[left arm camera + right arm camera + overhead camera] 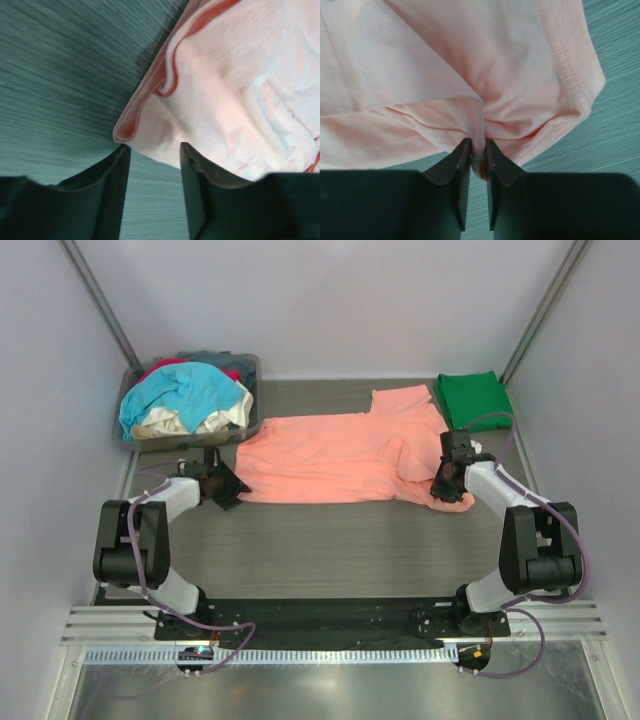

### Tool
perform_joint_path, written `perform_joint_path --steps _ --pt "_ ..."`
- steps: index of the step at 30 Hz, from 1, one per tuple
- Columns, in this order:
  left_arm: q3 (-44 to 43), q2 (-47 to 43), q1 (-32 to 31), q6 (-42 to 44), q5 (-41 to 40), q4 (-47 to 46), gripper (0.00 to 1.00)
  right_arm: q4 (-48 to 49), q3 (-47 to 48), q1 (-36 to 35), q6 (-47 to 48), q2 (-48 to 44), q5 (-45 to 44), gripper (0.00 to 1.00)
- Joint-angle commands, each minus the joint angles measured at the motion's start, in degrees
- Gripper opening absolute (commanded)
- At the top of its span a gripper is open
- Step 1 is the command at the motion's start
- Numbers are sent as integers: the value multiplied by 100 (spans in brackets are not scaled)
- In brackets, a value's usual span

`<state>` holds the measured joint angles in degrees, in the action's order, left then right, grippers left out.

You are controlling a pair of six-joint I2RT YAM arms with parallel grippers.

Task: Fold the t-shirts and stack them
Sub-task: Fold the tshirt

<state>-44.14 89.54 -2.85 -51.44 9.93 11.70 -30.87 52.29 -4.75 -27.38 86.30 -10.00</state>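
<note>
A salmon-pink t-shirt (pixel 330 455) lies spread across the middle of the table, its sleeve end toward the right. My left gripper (pixel 228 487) is low at the shirt's near left corner. In the left wrist view the jaws (pixel 152 150) stand apart with bare table between them, and the folded hem (pixel 150 120) sits just past the fingertips. My right gripper (pixel 441 490) is at the shirt's near right end. It is shut (pixel 478 145) on a pinched ridge of pink cloth (pixel 470 60). A folded dark green t-shirt (pixel 472 398) lies at the back right.
A grey plastic tub (pixel 252 390) at the back left holds a heap of turquoise (pixel 185 390), cream (pixel 170 423) and red (pixel 165 365) shirts. White walls close in on both sides and the back. The arm bases stand on a rail at the near edge.
</note>
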Motion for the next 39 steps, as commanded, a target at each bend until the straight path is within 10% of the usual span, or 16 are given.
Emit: perform_joint_path --steps 1,8,27,30,34,39 --pt "-7 336 -101 -15 -264 -107 42 169 -26 -8 13 -70 -169 19" --pt "-191 460 -128 2 -562 -116 0 117 52 9 83 -157 -195 1" --pt "1003 -2992 461 -155 -1029 1835 0 -147 -447 1319 -356 -1027 -363 1" --pt "1328 -3424 452 -305 -1029 2098 0 -33 -746 1328 -409 -1045 -196 18" --pt "1890 -4380 391 -568 -1028 2415 11 2 -992 1407 -532 -940 -169 76" --pt "2059 -5033 136 -938 -615 2415 56 -41 -862 1486 -628 -1229 24 82"
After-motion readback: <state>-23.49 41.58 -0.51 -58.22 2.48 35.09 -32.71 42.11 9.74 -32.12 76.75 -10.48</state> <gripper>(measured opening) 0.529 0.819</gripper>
